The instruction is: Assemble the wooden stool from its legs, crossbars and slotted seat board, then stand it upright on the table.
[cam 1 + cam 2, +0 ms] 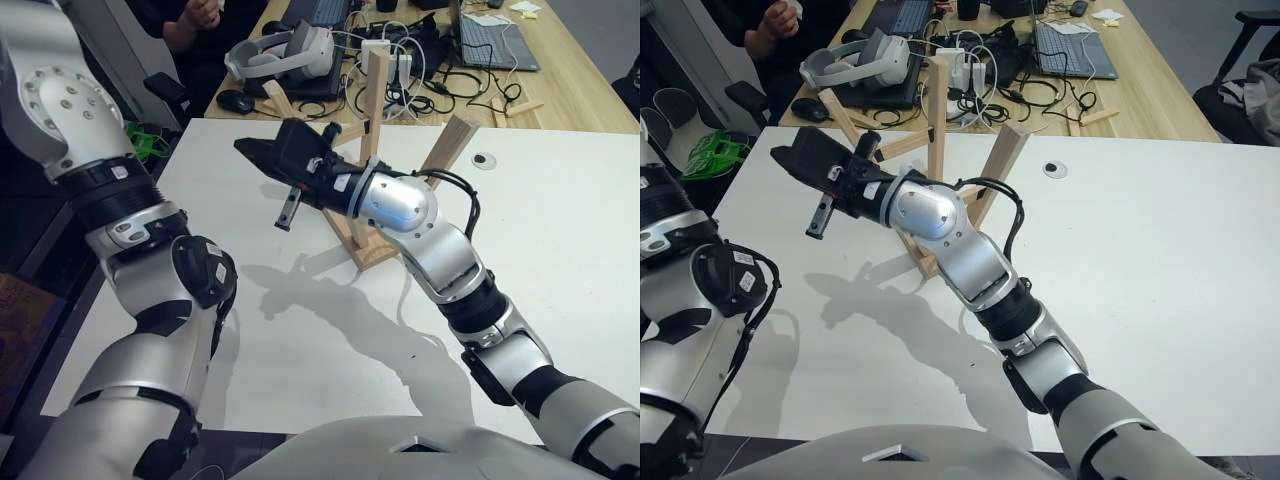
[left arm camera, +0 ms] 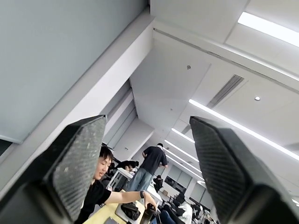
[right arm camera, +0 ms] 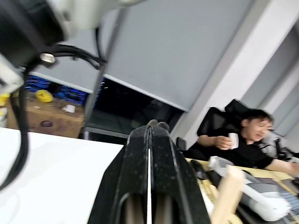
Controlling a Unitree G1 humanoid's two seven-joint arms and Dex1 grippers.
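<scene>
Right gripper (image 1: pixel 246 149) jaws closed, empty, above white table (image 1: pixel 560 220) toward far-left corner, left gripper (image 2: pixel 147 125) jaws wide apart, aimed at ceiling, part-built wooden stool (image 1: pixel 936 100) legs-up near table's far edge.

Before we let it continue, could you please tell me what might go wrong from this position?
1. The right forearm hangs just in front of the legs-up wooden stool; a sweep could topple it.
2. Its black cable loops beside a stool leg and might snag.
3. The right gripper is shut and empty, so nothing steadies the stool.
</scene>
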